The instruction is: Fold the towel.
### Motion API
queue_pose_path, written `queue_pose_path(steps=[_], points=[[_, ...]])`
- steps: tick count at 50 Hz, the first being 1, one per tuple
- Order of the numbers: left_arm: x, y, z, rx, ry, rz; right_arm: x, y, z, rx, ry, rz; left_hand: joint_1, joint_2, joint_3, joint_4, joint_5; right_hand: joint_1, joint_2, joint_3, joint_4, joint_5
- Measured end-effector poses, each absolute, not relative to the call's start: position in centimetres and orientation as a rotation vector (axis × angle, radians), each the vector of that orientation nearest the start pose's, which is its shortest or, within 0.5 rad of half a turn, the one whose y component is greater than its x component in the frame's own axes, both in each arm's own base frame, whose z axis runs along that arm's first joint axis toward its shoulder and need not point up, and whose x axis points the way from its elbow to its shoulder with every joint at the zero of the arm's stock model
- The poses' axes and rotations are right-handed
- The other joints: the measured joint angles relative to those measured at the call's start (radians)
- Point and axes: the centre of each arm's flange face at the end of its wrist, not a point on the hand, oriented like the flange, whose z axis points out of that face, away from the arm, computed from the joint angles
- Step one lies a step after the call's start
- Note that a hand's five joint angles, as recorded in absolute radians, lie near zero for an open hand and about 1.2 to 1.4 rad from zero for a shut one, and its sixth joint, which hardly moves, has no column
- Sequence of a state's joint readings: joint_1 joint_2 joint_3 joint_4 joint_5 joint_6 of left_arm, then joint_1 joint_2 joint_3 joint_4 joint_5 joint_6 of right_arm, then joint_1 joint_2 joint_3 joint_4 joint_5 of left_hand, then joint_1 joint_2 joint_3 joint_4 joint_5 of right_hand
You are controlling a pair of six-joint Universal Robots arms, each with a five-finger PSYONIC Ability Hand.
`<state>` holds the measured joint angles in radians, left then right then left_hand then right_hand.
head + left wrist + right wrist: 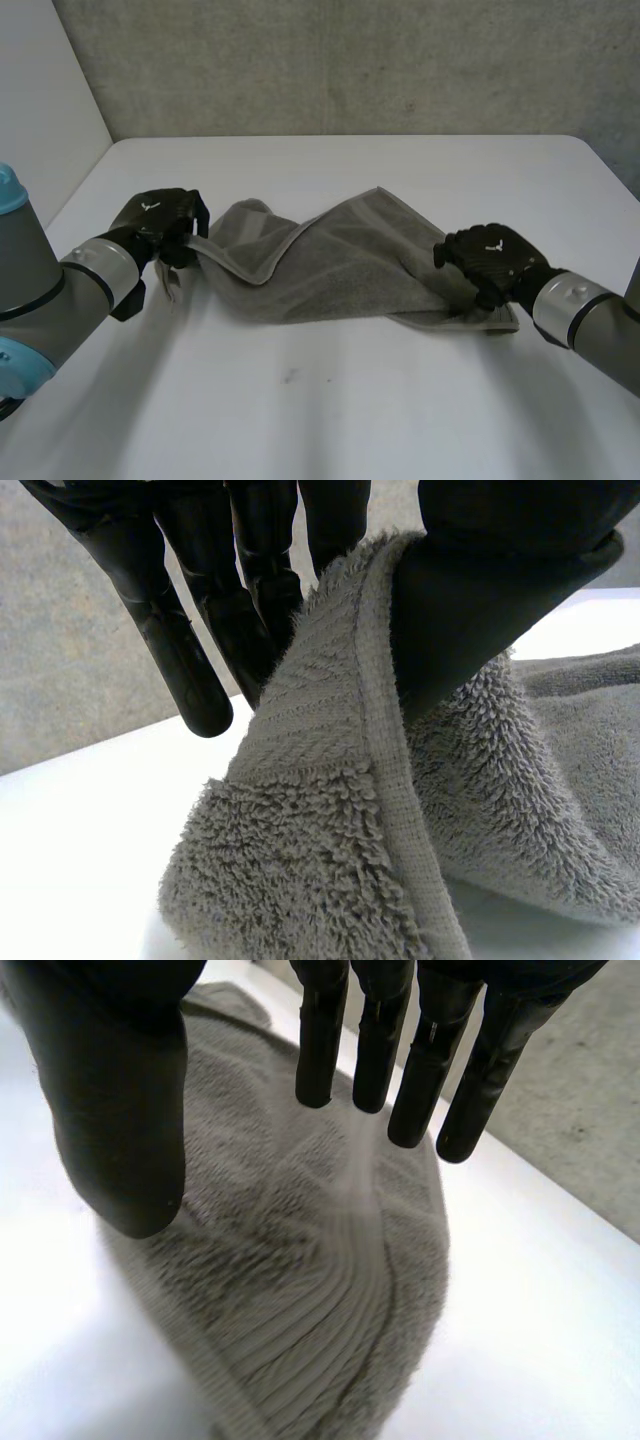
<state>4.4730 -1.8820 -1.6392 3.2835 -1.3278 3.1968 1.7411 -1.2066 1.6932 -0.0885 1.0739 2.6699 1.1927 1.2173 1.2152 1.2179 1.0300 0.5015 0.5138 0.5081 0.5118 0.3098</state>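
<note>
Head view: the grey towel [340, 262] is lying rumpled on the counter [350, 400], with the left hand [160, 222] and the right hand [490, 262] working opposite ends, likely to lift it. Left wrist view: the left hand is pinching the towel's edge between thumb and fingers. Right wrist view: the right hand's fingers are hovering straight over a corner, gripping nothing.

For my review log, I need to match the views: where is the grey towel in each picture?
Head view: the towel lies across the table's middle, the left hand at one end, the right hand at the other.
Left wrist view: its edge is pinched between the left hand's thumb and fingers.
Right wrist view: it lies under the right hand's straight fingers.
Shared landmark: the towel's woven border.
</note>
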Motion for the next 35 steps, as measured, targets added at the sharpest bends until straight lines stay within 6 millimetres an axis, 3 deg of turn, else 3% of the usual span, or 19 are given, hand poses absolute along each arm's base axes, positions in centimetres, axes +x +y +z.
queue_pose_path(steps=[11,23,35], points=[[-22.4,-27.1,22.2,0.781,2.507,-2.12,23.9,-30.8,19.4,-0.988,2.081,-1.603,0.0,0.0,0.0,0.0,0.0,-0.107,-0.103,-0.099,-0.118,-0.14],[-21.4,-22.4,25.4,0.836,2.361,-2.207,29.7,-33.5,21.2,-1.103,1.947,-1.492,0.0,0.0,0.001,0.0,0.0,-0.117,-0.109,-0.099,-0.118,-0.145],[-21.3,-17.2,26.6,0.907,2.336,-2.26,36.1,-33.6,20.0,-1.219,1.761,-1.428,0.0,0.001,0.001,0.0,0.0,-0.126,-0.109,-0.099,-0.138,-0.151]])
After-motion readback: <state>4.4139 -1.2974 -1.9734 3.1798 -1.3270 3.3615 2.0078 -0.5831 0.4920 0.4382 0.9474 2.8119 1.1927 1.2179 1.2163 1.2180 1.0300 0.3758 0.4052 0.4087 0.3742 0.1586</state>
